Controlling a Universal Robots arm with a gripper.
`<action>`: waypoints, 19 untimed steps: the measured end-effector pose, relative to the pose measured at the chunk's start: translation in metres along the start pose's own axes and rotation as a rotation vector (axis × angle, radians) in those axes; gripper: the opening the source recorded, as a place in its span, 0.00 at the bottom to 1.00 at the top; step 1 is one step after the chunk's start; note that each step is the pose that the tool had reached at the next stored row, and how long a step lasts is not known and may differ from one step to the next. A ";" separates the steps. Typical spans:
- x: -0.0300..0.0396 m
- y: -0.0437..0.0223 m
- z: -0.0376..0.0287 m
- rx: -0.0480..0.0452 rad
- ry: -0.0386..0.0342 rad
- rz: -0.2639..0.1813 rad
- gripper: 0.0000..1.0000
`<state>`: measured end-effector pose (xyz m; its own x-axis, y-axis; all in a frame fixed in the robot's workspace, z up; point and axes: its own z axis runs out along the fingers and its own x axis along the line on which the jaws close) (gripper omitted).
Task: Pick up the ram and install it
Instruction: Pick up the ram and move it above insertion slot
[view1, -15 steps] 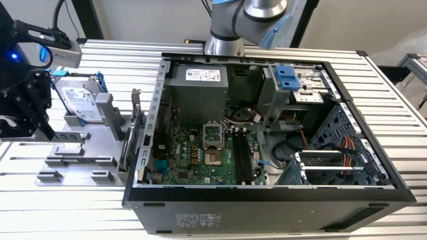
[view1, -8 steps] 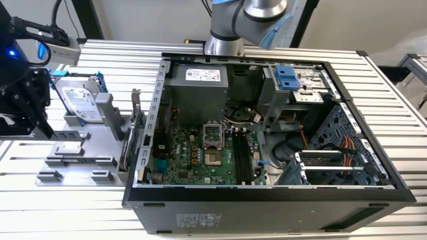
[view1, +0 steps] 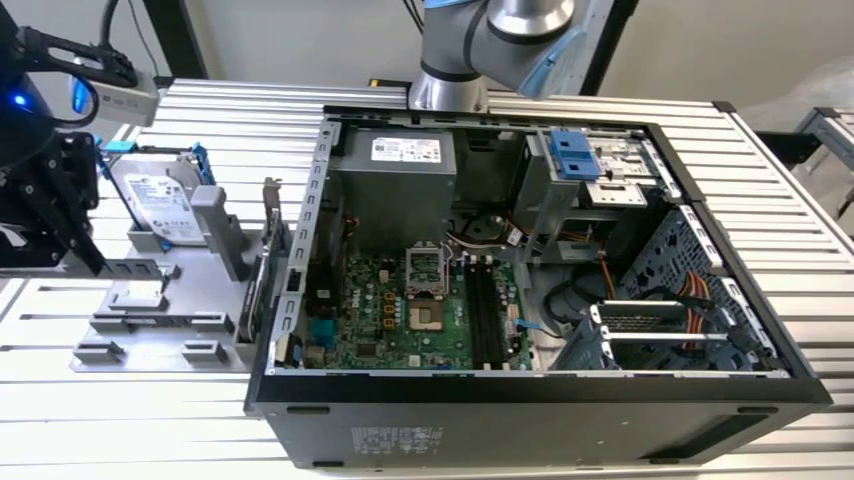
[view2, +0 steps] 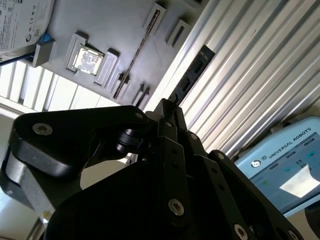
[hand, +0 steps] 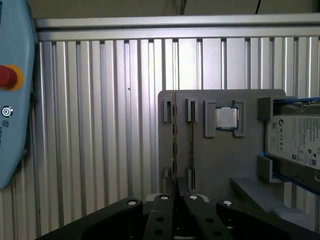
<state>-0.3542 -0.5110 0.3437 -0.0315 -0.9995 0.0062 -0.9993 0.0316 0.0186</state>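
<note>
One ram (hand: 174, 145) stick stands on edge in a slotted holder of the grey fixture (hand: 215, 165), beside a square silver chip (hand: 226, 118). In the second wrist view that ram (view2: 137, 55) is a thin stick crossing the same fixture (view2: 95, 25). My gripper (hand: 176, 201) holds another ram stick between its black fingers (hand: 163, 202). In the exterior view the gripper (view1: 54, 250) hangs at the left edge above the fixture (view1: 174, 345). The black motherboard slots (view1: 483, 315) lie inside the open computer case (view1: 307, 250).
A silver hard drive (view1: 158, 205) in a blue bracket and a taller expansion card (view1: 274, 250) stand on the fixture. A pale blue pendant (hand: 12, 100) with a red button lies on the ribbed metal table (hand: 100, 125). The arm's base (view1: 447, 85) rises behind the case.
</note>
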 end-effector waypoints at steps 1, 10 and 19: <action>0.0000 0.0000 -0.0004 0.0000 0.0000 0.000 0.00; 0.0000 0.0000 -0.0041 -0.0001 0.0001 0.000 0.00; 0.0000 0.0002 -0.0080 -0.0001 0.0002 0.000 0.00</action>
<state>-0.3542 -0.5110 0.3517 -0.0315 -0.9995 0.0063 -0.9993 0.0317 0.0188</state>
